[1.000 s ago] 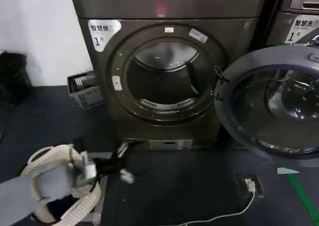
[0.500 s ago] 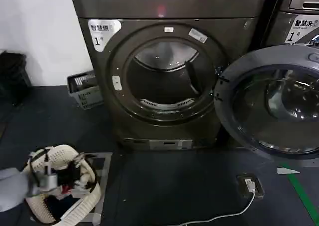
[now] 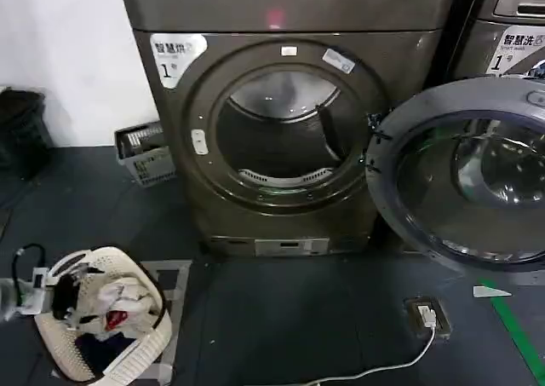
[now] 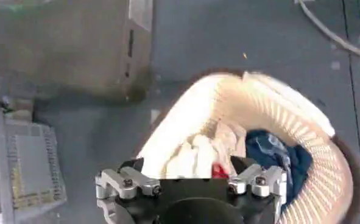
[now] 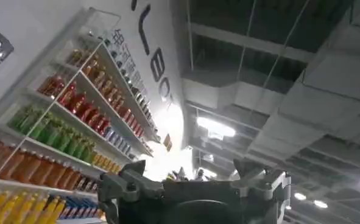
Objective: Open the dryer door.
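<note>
Since a second ago my left arm has pulled back from the floor in front of the dryer to the far left edge of the head view, so the left pincer (image 3: 30, 288) now sits just beside the white laundry basket (image 3: 128, 352). From the left wrist camera I see that left pincer (image 4: 192, 182) spread wide with nothing between its fingers, hanging over the basket (image 4: 301, 128), which holds a heap of white, red and blue clothes (image 4: 228, 152).

The dryer (image 3: 281, 105) stands straight ahead of me, and its door (image 3: 464, 173) is already swung fully out on its right-hand hinge, the round glass facing me and the drum (image 3: 281, 139) open and dark inside. A grey crate (image 3: 145, 152) leans by the wall to the left of the machine. On the floor to the right lies a small socket box (image 3: 428, 316) with a white cable (image 3: 383, 369) trailing from it.

My right pincer (image 5: 192, 182) points up toward a ceiling and shelves of bottles (image 5: 58, 122); its fingers stand wide apart and hold nothing.
</note>
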Robot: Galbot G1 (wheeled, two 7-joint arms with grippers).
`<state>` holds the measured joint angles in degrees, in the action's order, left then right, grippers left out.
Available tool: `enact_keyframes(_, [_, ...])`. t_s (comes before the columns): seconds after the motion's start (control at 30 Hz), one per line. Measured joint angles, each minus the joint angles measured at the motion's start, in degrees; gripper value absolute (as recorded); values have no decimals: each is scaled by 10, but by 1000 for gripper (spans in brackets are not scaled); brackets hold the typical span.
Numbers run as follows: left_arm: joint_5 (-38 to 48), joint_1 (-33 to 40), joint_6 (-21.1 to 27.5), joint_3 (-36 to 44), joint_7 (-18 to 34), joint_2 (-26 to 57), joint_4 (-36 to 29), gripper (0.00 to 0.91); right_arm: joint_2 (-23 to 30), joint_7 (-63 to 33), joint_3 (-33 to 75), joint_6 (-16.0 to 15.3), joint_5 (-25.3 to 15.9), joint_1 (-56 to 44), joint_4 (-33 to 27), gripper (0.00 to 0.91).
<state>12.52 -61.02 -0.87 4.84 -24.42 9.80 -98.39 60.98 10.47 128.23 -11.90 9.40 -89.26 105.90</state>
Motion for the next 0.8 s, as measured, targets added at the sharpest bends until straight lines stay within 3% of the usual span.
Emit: enact_keyframes(0.8, [-43, -2, -12, -10, -62, 6, 19, 907, 6, 8, 8, 0, -5, -2, 10, 907])
